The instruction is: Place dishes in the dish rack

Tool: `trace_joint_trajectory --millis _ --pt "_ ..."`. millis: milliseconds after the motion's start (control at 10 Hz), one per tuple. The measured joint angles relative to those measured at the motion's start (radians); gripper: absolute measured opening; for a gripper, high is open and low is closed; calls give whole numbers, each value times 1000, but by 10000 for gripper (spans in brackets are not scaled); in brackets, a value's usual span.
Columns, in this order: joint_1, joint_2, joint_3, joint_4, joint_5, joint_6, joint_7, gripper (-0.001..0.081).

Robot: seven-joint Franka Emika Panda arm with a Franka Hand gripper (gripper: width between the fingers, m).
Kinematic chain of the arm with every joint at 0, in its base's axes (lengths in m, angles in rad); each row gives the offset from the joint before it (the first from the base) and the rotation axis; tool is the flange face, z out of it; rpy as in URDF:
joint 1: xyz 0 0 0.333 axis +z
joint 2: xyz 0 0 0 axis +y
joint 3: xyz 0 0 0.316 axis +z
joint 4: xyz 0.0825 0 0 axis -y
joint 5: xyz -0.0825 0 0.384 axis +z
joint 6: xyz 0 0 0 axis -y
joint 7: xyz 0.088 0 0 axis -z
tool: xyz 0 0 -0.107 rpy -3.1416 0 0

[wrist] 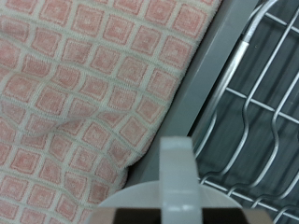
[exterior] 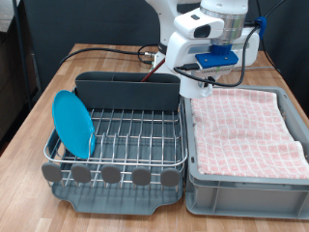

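The dish rack (exterior: 126,140), silver wire on a dark grey tray, stands at the exterior view's left with its tall grey cutlery compartment (exterior: 126,89) along the back. The light-blue plate (exterior: 73,121) stands upright in the rack's left end. My gripper (exterior: 203,89) hangs over the bin's rim beside the rack's right end. It is shut on the white mug (wrist: 154,201), which shows as a pale round shape at the fingers in the wrist view. The rack's wires (wrist: 262,103) lie beside it there. The wooden spoon is in the cutlery compartment.
A grey plastic bin (exterior: 241,188) lined with the pink checked cloth (exterior: 246,126) sits right of the rack; the cloth (wrist: 84,84) fills most of the wrist view. Cables run across the wooden table (exterior: 39,106) behind the rack.
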Motion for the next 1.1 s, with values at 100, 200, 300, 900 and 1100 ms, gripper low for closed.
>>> trace_joint_trajectory --millis 100,200,300,900,1100 --pt "0 0 0 0 0 1 0 71" --pt "0 3 -2 8 -1 7 0 71" --pt "-2 16 -7 33 0 4 2 71" --pt "-9 229 -43 333 33 -92 193 71" --pt "-9 228 -43 325 28 -70 187 71"
